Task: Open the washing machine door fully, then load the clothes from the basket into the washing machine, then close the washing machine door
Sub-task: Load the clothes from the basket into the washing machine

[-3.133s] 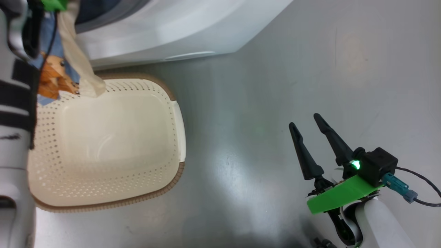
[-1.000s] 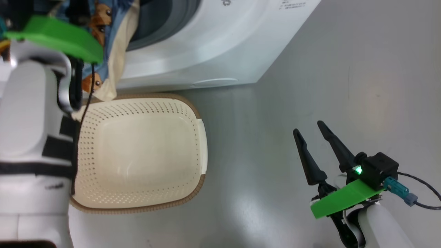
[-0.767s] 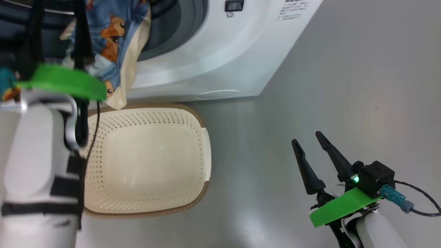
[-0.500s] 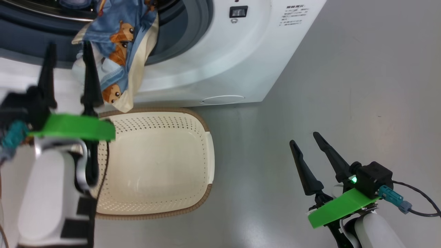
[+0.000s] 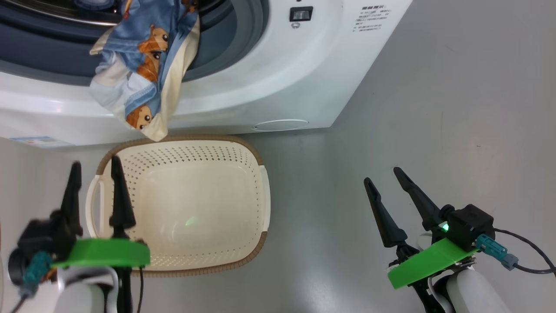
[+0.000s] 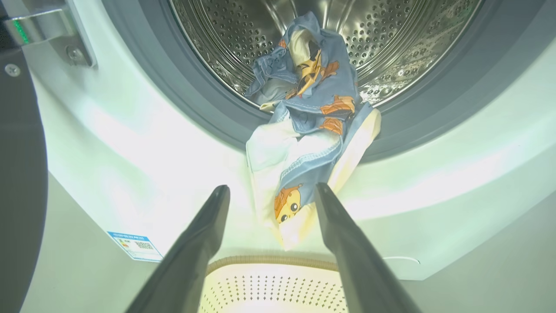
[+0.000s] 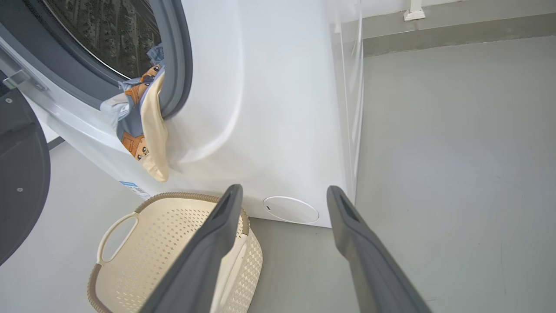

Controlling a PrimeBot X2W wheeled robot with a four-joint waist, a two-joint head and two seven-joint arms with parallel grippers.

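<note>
Clothes droop over washing machine lip: likely soft, light; pinch hanging hem. Left gripper, right gripper spread, empty.

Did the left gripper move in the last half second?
Yes. The left gripper, open, has pulled back from the clothes hanging out of the washing machine; its tips are now at the left handle of the basket.

Left gripper fingers spread, empty. Just beyond fingertips, clothes hang from washing machine drum over grey ring. Basket rim between fingers.
</note>
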